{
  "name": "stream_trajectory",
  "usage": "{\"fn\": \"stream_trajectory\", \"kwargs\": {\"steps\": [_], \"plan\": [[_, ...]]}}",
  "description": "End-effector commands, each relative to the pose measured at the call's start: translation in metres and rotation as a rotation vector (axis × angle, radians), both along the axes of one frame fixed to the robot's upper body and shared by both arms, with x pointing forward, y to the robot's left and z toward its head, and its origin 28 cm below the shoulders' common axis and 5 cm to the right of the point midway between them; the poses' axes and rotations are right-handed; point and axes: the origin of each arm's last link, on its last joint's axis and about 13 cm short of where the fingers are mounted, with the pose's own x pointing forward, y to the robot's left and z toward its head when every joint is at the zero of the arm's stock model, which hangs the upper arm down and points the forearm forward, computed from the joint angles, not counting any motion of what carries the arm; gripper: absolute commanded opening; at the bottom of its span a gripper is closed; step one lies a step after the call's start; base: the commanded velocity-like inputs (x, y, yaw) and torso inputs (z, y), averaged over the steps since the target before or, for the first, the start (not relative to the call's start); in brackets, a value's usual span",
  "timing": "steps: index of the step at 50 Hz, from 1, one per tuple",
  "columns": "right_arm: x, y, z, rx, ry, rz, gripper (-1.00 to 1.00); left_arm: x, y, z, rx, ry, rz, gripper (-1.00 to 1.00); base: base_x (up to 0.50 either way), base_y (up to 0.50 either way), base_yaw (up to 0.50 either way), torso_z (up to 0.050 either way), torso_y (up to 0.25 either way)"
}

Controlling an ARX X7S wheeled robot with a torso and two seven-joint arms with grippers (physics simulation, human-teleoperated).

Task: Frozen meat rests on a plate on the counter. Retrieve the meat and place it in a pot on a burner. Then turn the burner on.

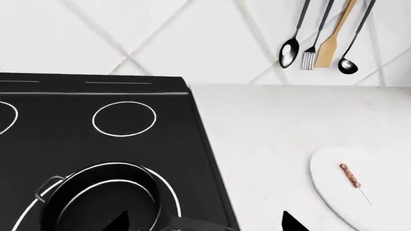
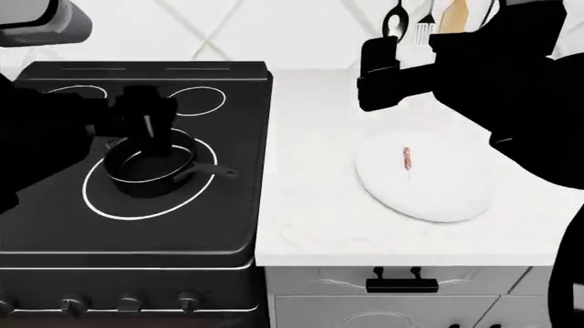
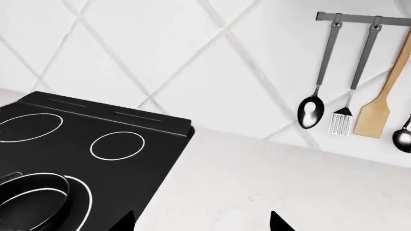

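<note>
The meat [image 2: 408, 158] is a thin reddish strip lying on the white plate [image 2: 425, 195] on the marble counter [image 2: 310, 171]. The left wrist view also shows the meat [image 1: 350, 174] and the plate [image 1: 378, 202]. The black pot [image 2: 146, 164] stands empty on the large ringed burner [image 2: 137, 206]. My left gripper [image 2: 153, 140] hangs open over the pot's far side; in its wrist view the left gripper [image 1: 205, 224] spans the pot [image 1: 103, 197] rim and the stove edge. My right gripper [image 2: 376, 75] is open above the counter behind the plate, holding nothing; its wrist view shows the right gripper [image 3: 204, 222] over bare counter.
Two smaller white rings [image 1: 124, 119] sit at the back of the cooktop. Spoons, a slotted turner and a wooden spatula [image 3: 372, 115] hang on the tiled wall. Stove knobs [image 2: 128, 303] line the front panel. A drawer handle [image 2: 401, 283] is below the counter edge.
</note>
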Motion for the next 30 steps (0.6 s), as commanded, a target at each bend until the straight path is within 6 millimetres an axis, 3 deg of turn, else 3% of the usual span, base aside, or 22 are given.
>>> {"fn": "stream_trajectory", "kwargs": {"steps": [1, 14, 21, 30], "plan": [[0.002, -0.002, 0.004, -0.02, -0.01, -0.006, 1.0, 0.001, 0.002, 0.005, 0.003, -0.014, 0.009, 1.0, 0.5, -0.06, 0.0, 0.0, 0.0], [0.008, -0.004, 0.003, -0.025, -0.017, -0.019, 1.0, 0.003, 0.0, 0.005, 0.007, -0.018, 0.007, 1.0, 0.48, -0.09, 0.0, 0.0, 0.001], [0.011, -0.003, 0.001, -0.038, 0.03, -0.044, 1.0, 0.003, 0.001, 0.001, 0.009, -0.062, -0.008, 1.0, 0.0, 0.0, 0.0, 0.0, 0.0], [0.01, -0.011, -0.014, -0.03, 0.31, -0.172, 1.0, -0.002, 0.004, 0.007, 0.0, -0.185, -0.059, 1.0, 0.0, 0.0, 0.0, 0.0, 0.0]]}}
